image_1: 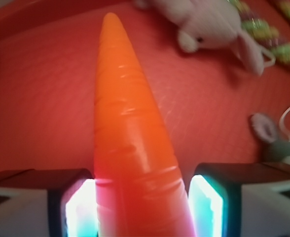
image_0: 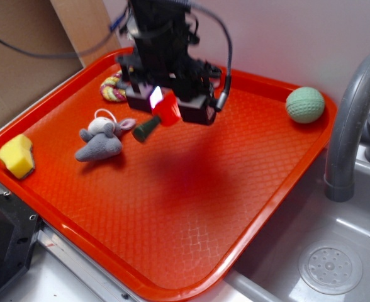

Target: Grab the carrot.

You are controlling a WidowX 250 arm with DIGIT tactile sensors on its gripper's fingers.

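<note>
Carrot [image_1: 132,148] fills the wrist view; we see the hand [image_1: 142,207] clamped on it at both sides, lifted above the red tray [image_0: 191,207] near its far edge, beside the plush mouse [image_0: 100,139].

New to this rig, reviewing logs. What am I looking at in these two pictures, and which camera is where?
It is a small black robot arm working over an orange plastic tray beside a grey sink. The exterior picture looks down from outside; the wrist picture is shot from the arm itself, between its fingers. The gripper is shut on a glossy orange plastic toy carrot with a dark green stub, lifted off the tray. On the tray lie a grey plush mouse, a yellow sponge wedge, a pale green ball and a coloured rope ring.
</note>
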